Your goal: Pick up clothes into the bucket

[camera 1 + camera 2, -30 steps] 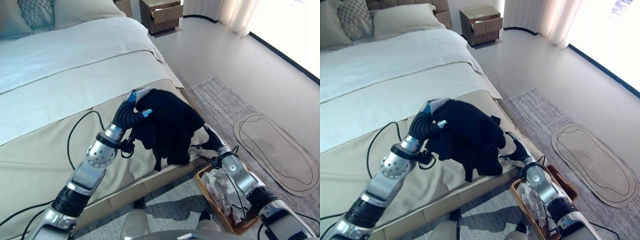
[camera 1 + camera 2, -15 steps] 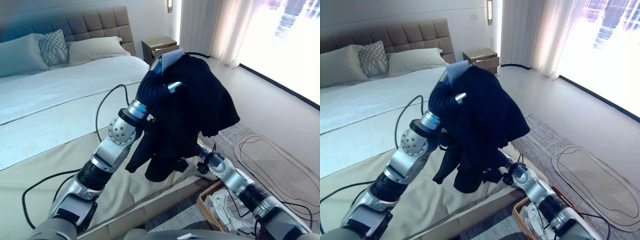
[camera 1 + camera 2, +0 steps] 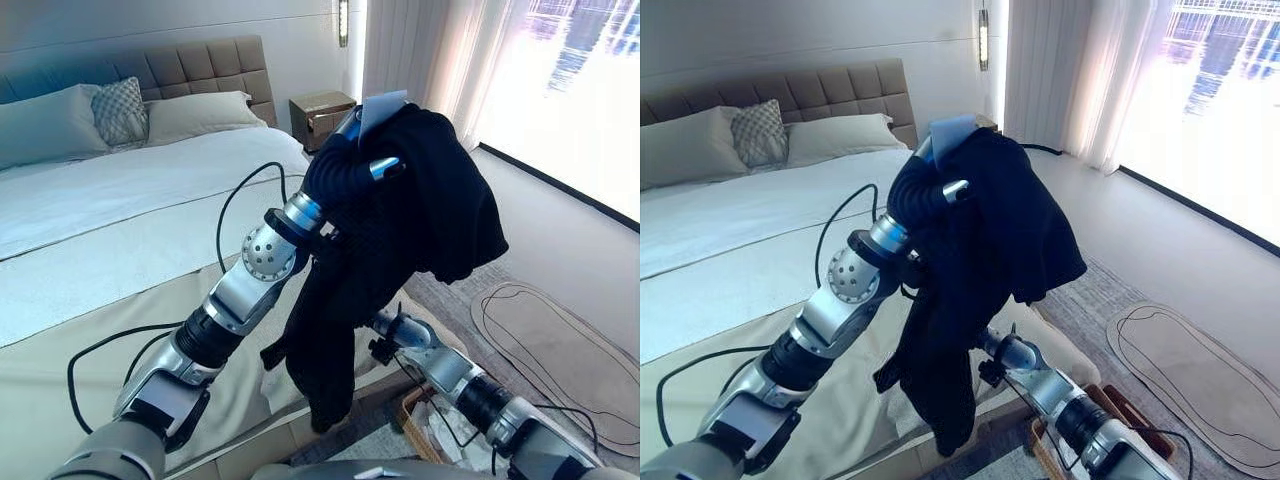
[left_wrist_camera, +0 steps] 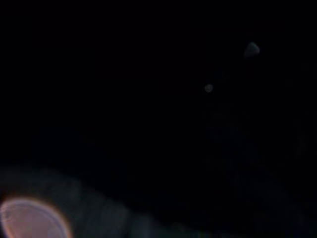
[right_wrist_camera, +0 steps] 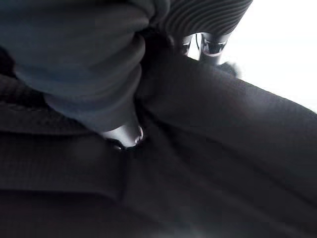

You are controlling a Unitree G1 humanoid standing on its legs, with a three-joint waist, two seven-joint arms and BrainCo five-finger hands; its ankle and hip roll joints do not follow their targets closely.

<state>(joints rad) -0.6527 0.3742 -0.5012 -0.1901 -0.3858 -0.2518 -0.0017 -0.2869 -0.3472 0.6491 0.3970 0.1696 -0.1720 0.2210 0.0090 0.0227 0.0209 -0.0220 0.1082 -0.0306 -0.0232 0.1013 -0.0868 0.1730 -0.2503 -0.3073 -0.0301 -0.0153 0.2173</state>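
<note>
The black garment point(image 3: 400, 250) hangs from the raised left hand point(image 3: 375, 135), draped over the ribbed wrist cover and falling in a long fold below the fingers, clear of the bed point(image 3: 120, 230); held that high, I judge, so its hem can swing across to the basket. The left fingers are partly closed on the cloth, their silver tips showing outside it. The wicker basket point(image 3: 412, 410) sits on the floor below and beyond the hem, pale laundry already inside.

From the right eye, the right hand point(image 3: 997, 345) reaches in under the hanging cloth, its fingers hidden behind the fabric.

The left wrist view is dark, cloth lying over the lens.

In the right wrist view silver-tipped dark fingers point(image 5: 208, 44) press against black fabric; whether they grip it I cannot tell.
</note>
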